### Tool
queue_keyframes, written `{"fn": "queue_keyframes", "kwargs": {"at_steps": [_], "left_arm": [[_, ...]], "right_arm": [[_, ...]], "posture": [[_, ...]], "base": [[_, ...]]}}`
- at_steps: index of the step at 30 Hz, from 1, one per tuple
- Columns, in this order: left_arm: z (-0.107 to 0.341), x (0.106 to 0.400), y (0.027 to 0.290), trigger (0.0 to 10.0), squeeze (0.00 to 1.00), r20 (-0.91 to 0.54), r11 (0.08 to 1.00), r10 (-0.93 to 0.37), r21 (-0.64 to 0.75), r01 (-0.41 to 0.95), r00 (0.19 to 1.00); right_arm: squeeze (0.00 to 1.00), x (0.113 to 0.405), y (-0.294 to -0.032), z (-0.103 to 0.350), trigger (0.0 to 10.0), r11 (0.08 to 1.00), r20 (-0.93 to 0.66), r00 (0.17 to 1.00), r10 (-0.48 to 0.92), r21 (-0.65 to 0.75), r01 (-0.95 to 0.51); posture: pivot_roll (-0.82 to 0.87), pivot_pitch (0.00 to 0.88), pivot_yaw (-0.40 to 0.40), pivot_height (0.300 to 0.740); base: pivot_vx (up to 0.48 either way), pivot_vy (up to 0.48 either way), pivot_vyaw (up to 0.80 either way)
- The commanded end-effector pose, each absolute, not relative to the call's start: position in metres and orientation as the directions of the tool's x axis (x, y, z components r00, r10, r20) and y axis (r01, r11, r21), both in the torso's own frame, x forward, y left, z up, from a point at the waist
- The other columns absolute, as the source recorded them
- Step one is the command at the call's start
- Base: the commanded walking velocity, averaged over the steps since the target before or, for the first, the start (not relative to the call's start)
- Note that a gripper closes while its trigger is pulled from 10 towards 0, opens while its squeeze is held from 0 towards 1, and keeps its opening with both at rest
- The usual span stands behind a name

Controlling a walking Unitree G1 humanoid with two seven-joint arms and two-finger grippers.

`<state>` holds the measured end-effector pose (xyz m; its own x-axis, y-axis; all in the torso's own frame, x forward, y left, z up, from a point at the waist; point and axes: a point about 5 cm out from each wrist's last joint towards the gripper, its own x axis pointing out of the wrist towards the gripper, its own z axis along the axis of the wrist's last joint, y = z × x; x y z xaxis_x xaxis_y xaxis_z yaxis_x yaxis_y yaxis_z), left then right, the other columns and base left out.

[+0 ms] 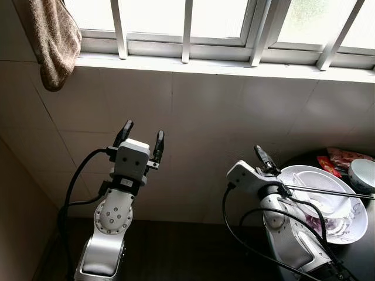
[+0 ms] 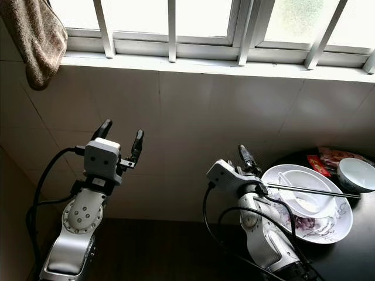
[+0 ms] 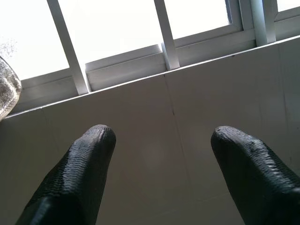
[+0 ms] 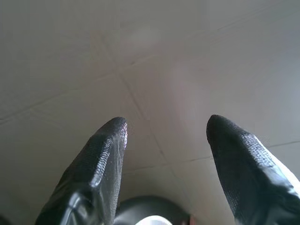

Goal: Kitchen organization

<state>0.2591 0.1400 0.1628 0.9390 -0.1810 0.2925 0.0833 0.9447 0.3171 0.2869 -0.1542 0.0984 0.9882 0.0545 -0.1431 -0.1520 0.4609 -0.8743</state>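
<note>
- Tiled wall (image 1: 234,129) takes up most of the head views, pale and plain, with a barred window (image 1: 187,23) running along the top and bright daylight pouring through.
- Brown towel (image 1: 53,41) hangs at the upper left, draped down over the window ledge.
- Dark round table (image 2: 357,246) sits at the lower right, carrying the dishes.
- Left gripper (image 1: 142,138) is raised in front of the wall, pointing up toward the window, fingers spread wide with nothing between them.
- Right gripper (image 4: 166,129) is up beside the table, just left of the dishes, aimed at the wall, fingers apart and empty.
- Floral plate (image 2: 334,225) lies on the table with a white dish (image 2: 304,196) stacked in it and chopsticks (image 2: 316,190) laid across.
- Small bowl (image 2: 356,172) stands just behind the plate, a red packet (image 2: 325,158) beside it.
</note>
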Motion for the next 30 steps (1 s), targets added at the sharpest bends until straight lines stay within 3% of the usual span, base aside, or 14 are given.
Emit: {"fn": "queue_keyframes", "kwargs": {"at_steps": [1, 9, 24, 30], "left_arm": [[0.160, 0.260, 0.137, 10.0, 0.00, 0.273, 0.940, -0.194, 0.325, 0.100, 0.942], [0.160, 0.261, 0.138, 10.0, 0.00, 0.270, 0.939, -0.197, 0.328, 0.102, 0.942], [0.160, 0.262, 0.136, 10.0, 0.00, 0.272, 0.937, -0.205, 0.333, 0.108, 0.940], [0.160, 0.262, 0.137, 10.0, 0.00, 0.272, 0.938, -0.203, 0.330, 0.107, 0.941]], "right_arm": [[0.00, 0.290, -0.160, 0.096, 10.0, 0.448, -0.182, 0.983, 0.028, -0.877, -0.175], [0.00, 0.292, -0.175, 0.091, 10.0, 0.467, -0.224, 0.971, -0.081, -0.870, -0.162], [0.00, 0.289, -0.171, 0.086, 10.0, 0.528, -0.279, 0.956, -0.086, -0.827, -0.194], [0.00, 0.287, -0.176, 0.085, 10.0, 0.508, -0.291, 0.950, -0.111, -0.838, -0.198]], "posture": [[0.05, 0.000, -0.057, 0.740], [0.05, 0.000, -0.053, 0.740], [0.05, 0.000, -0.054, 0.740], [0.05, 0.000, -0.054, 0.740]], "base": [[0.000, 0.000, 0.00], [0.000, 0.000, 0.00], [0.000, 0.000, 0.00], [0.000, 0.000, 0.00]]}}
